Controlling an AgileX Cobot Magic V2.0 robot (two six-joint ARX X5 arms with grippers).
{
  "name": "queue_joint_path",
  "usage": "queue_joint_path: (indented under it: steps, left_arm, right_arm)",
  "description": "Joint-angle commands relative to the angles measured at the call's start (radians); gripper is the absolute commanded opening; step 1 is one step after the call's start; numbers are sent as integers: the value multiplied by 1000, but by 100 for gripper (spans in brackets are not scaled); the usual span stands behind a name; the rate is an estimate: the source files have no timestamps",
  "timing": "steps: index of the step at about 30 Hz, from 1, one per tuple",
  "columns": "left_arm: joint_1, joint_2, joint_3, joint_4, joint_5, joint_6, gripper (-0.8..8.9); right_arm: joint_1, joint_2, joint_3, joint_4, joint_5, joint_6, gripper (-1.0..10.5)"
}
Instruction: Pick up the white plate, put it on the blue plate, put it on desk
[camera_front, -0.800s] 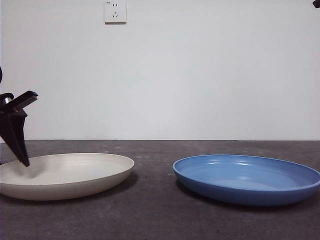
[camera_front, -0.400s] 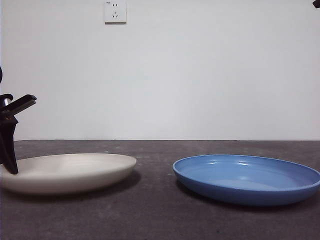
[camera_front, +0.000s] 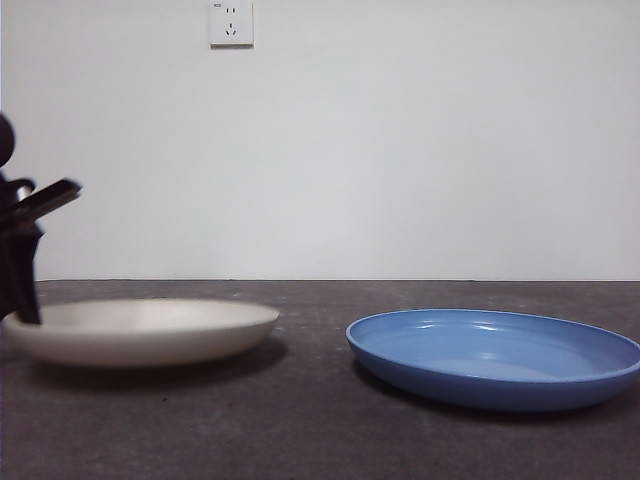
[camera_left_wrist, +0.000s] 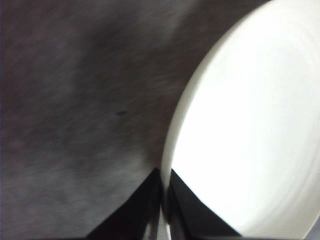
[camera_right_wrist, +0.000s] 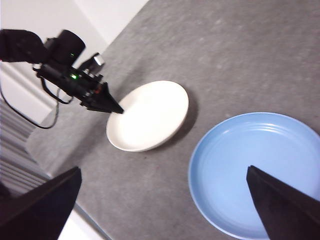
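The left gripper has its jaws pinched on the white plate's rim, the plate just above the desk; keep it level over the blue plate. The right gripper waits high, jaws apart

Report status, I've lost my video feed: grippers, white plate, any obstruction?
Left gripper shut on white plate rim, plate lifting off desk. Right gripper open, high above blue plate. Path to blue plate unobstructed.

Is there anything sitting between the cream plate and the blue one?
Nothing: only bare desk separates the white plate from the blue plate, in the front and right wrist views.
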Motion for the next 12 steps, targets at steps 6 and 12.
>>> queue_joint_path:
  steps: [6,12]
  left_arm:
    - [-132,16,193,-148,6,-29,15]
    - [-266,16,314,-164,6,-82,15]
  right_arm:
    - [2,3,151,-174,137,-110,619]
    - [2,3,250,-270,181,-154,619]
